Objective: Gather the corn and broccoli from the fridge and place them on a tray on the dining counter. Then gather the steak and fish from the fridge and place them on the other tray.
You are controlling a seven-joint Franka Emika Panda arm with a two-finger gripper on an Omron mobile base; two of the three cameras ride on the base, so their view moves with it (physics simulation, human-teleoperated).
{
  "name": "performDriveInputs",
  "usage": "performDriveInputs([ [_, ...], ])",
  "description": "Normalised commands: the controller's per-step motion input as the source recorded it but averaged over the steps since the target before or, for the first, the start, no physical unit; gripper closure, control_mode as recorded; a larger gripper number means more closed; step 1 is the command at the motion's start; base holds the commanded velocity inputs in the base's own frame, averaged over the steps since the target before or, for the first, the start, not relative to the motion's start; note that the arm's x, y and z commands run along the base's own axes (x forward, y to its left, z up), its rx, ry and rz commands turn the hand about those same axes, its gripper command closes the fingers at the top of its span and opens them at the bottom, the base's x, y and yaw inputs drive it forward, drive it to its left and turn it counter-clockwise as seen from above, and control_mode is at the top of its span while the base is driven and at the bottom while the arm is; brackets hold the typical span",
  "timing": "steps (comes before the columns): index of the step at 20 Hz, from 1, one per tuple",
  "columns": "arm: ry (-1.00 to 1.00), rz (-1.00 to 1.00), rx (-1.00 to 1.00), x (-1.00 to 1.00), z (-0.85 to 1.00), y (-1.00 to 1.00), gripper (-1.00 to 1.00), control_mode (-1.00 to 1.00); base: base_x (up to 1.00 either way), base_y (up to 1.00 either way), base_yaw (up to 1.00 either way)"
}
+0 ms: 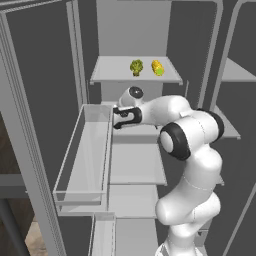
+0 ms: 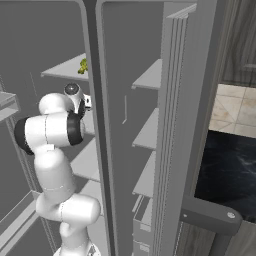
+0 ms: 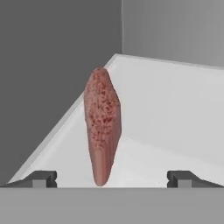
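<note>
1. We see the white arm with dark joints (image 1: 190, 150) reaching into the open matte grey fridge (image 1: 45, 100), its hand at the level of a middle pale shelf (image 1: 137, 162).
2. In the hand view the claw (image 3: 111, 178) stands with its two dark fingertips (image 3: 41, 178) wide apart, nothing between them touching either tip.
3. The flat pinkish-red slab of raw steak (image 3: 103, 127) lies on a pale shelf (image 3: 166, 113) ahead of the claw, near the shelf's corner against the grey inner walls; it looks on edge here, though the hand's roll leaves its true pose unclear.
4. From the left base view, the small dark green lumpy broccoli (image 1: 136, 67) and the stubby yellow corn (image 1: 158, 67) sit side by side on the upper shelf (image 1: 115, 72), above the hand.
5. The claw itself is in sight beside the wrist in the left base view.
6. In the right base view, a door edge (image 2: 95, 125) cuts off most of the upper shelf; a greenish-yellow scrap (image 2: 83, 64) shows beside it, and we cannot tell which vegetable it is.
7. The black marble-look bench (image 2: 227, 175) shows past the right door.
8. A clear door bin (image 1: 85, 155) juts just beside the hand.
</note>
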Motion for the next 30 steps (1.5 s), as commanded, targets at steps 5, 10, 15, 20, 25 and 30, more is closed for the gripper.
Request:
performDriveInputs([
  [5, 0.08, -0.02, -0.01, 0.56, -0.15, 0.33, -1.0, -1.0, 0.0, 0.0, 0.0],
  [10, 0.06, -0.03, 0.0, 0.59, -0.18, 0.29, -1.0, -1.0, 0.0, 0.0, 0.0],
  [15, 0.02, -0.03, 0.0, 0.54, -0.22, 0.12, -1.0, -1.0, 0.0, 0.0, 0.0],
  [20, 0.1, 0.0, 0.0, 0.05, -0.55, 0.37, -1.0, -1.0, 0.0, 0.0, 0.0],
  [25, 0.12, 0.0, 0.0, 0.14, -0.47, 0.18, -1.0, -1.0, 0.0, 0.0, 0.0],
  [30, 0.1, 0.0, 0.0, 0.26, -0.62, 0.14, -1.0, -1.0, 0.0, 0.0, 0.0],
])
